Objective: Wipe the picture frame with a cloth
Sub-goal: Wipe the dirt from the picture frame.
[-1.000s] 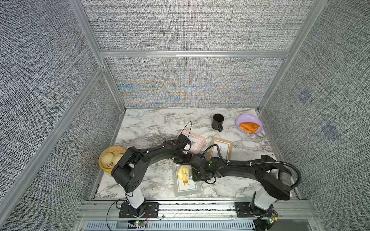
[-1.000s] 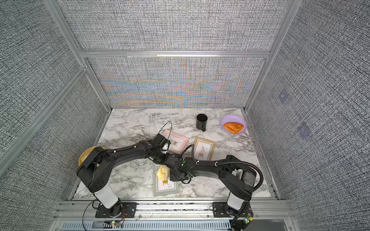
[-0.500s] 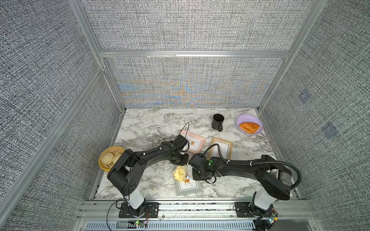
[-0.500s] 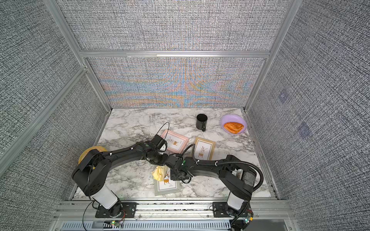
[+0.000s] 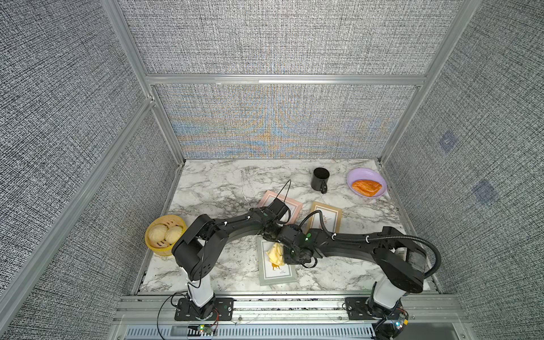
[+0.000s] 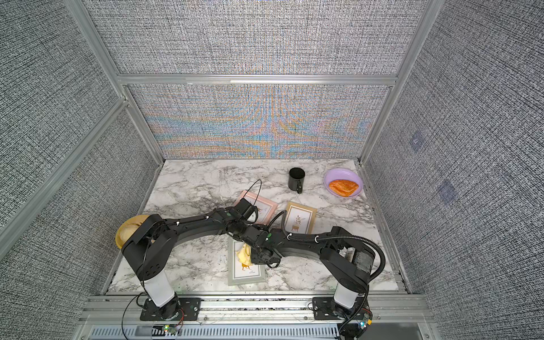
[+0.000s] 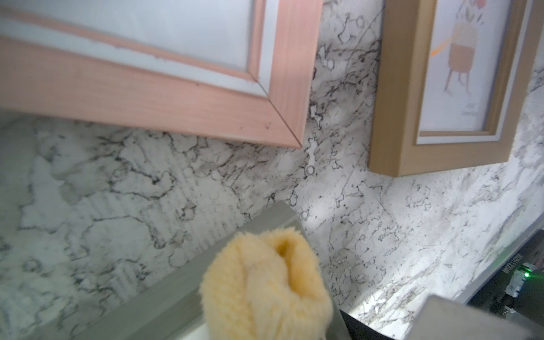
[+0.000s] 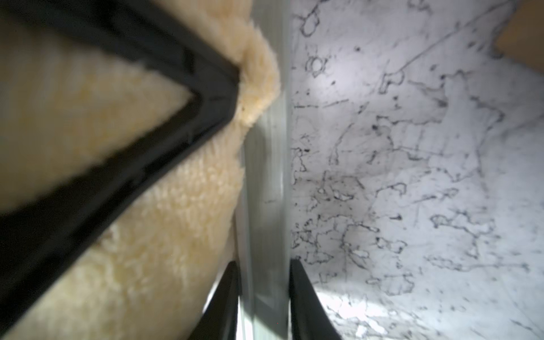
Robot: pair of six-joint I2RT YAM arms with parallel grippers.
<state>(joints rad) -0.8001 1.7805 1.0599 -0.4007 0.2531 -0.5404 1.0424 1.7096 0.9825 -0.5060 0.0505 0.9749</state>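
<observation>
Two claws meet at the grey frame (image 5: pixel 278 275). The left gripper (image 5: pixel 271 239) is clenched on the bunched cloth (image 5: pixel 275 254) over the frame's far end, and the right gripper (image 8: pixel 265 297) pinches the frame's side rail. Wiping looks underway; next, the cloth needs dragging toward the frame's near end.
</observation>
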